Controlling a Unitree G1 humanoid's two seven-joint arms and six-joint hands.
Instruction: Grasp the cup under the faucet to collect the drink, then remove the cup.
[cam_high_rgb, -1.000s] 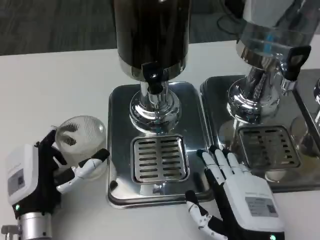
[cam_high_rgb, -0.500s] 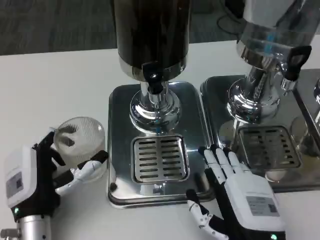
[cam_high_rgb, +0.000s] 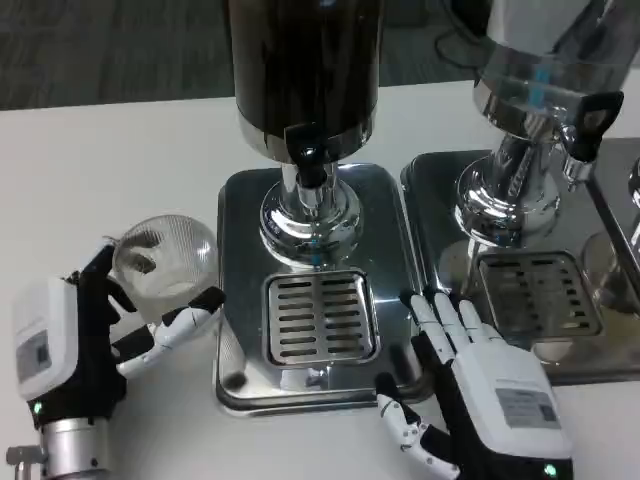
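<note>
While the dark dispenser (cam_high_rgb: 305, 75) stands over its steel tray (cam_high_rgb: 240, 210), our clear cup (cam_high_rgb: 165, 262) is held above the desk (cam_high_rgb: 90, 170) left of it, well short of the faucet (cam_high_rgb: 307, 155). Our left hand (cam_high_rgb: 75, 345) cradles the cup loosely between thumb and fingers, so we judge it could slip or snag the tray's raised rim; our right hand (cam_high_rgb: 480, 385) lies flat, fingers apart, holding nothing.

Grate (cam_high_rgb: 320, 318) under faucet (cam_high_rgb: 308, 152) open – chrome column (cam_high_rgb: 310, 215) blocks behind – right hand (cam_high_rgb: 478, 385) beside.

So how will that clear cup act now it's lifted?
The cup looks like thin ribbed clear plastic, so probably light and easily squashed. It appears empty, so likely tippy. The left hand wraps it; the ribs may help grip.
</note>
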